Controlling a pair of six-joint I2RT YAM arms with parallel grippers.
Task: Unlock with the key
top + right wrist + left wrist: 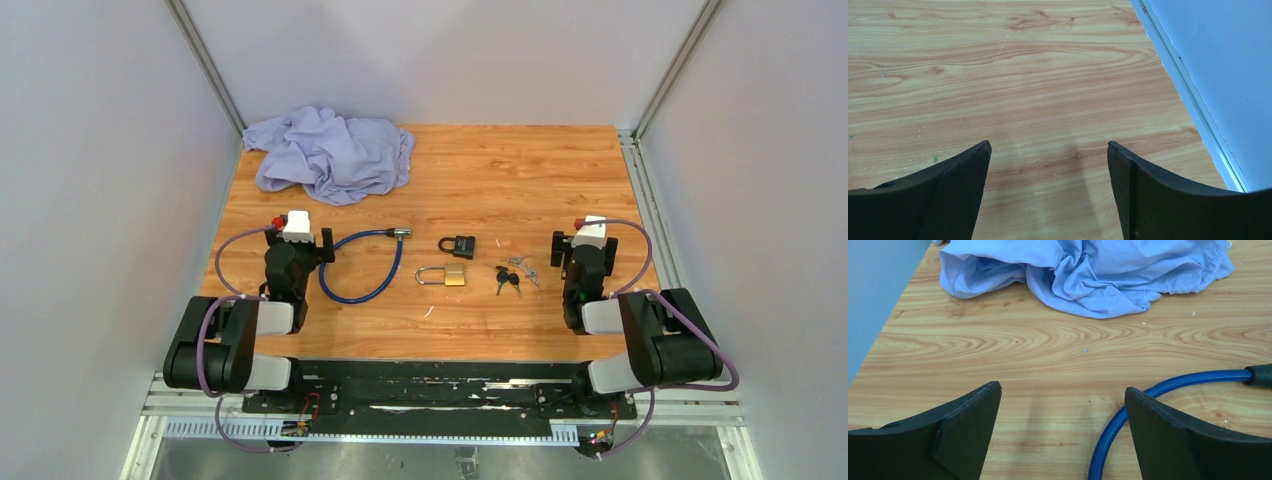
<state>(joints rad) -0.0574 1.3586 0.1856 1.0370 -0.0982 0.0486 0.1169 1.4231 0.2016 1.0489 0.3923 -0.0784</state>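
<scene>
- The left gripper (pixel 1063 392) has its jaws spread wide and holds nothing.
- A crumpled lilac cloth (pixel 330 155) lies at the far left of the table (pixel 530 170).
- A blue cable (pixel 366 285) loops just right of that gripper.
- A brass padlock (pixel 452 275) lies mid-table, with a black padlock (pixel 459 245) just behind it.
- The keys (pixel 508 281) lie just right of the padlocks, untouched.
- The right gripper (pixel 1048 150) is wide open and empty, near the table's right edge.
</scene>
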